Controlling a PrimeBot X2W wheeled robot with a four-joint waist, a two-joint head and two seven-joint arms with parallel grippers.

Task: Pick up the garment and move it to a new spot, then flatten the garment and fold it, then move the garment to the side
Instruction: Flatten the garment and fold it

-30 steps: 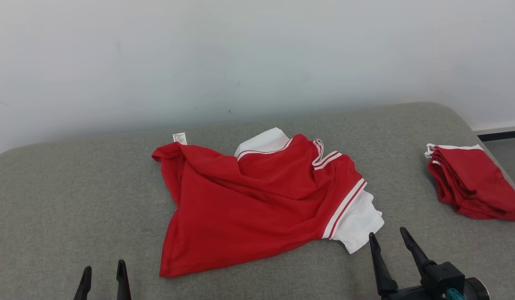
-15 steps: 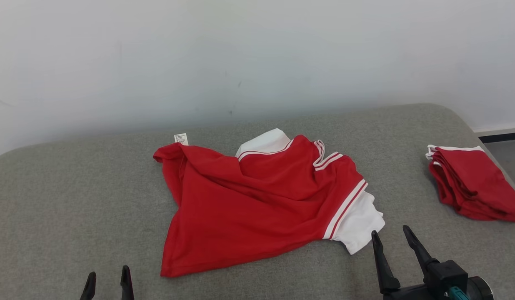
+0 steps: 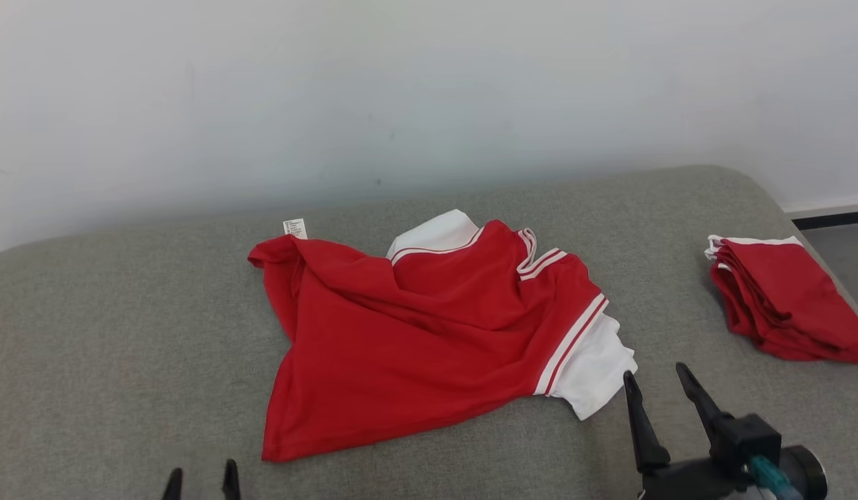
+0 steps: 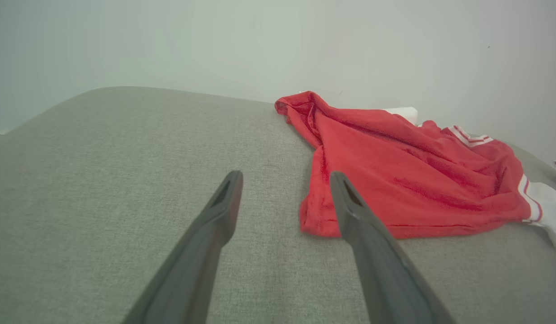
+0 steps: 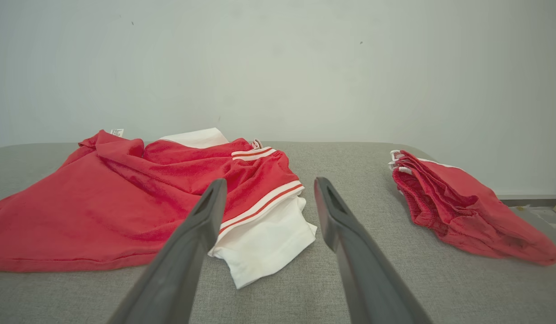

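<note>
The garment [image 3: 429, 333] is a red shirt with white, red-striped sleeves, lying rumpled in the middle of the grey padded table [image 3: 123, 333]. A small white label sticks up at its far left corner. My left gripper [image 3: 200, 479] is open at the bottom edge, near the shirt's front left hem corner [image 4: 320, 222], with nothing between its fingers. My right gripper [image 3: 657, 378] stands open just right of the white sleeve [image 5: 264, 240], apart from it. In the right wrist view that sleeve lies between and beyond the fingertips.
A second red garment [image 3: 783, 298], folded, lies at the table's right edge, also to the right in the right wrist view [image 5: 458, 211]. A pale wall [image 3: 429, 90] stands close behind the table. Floor shows past the right edge.
The left gripper has sunk lower in the head view and slid a little right; the right gripper has shifted slightly right. The whole picture moved a little, so the camera has turned. The shirt lies unchanged.
</note>
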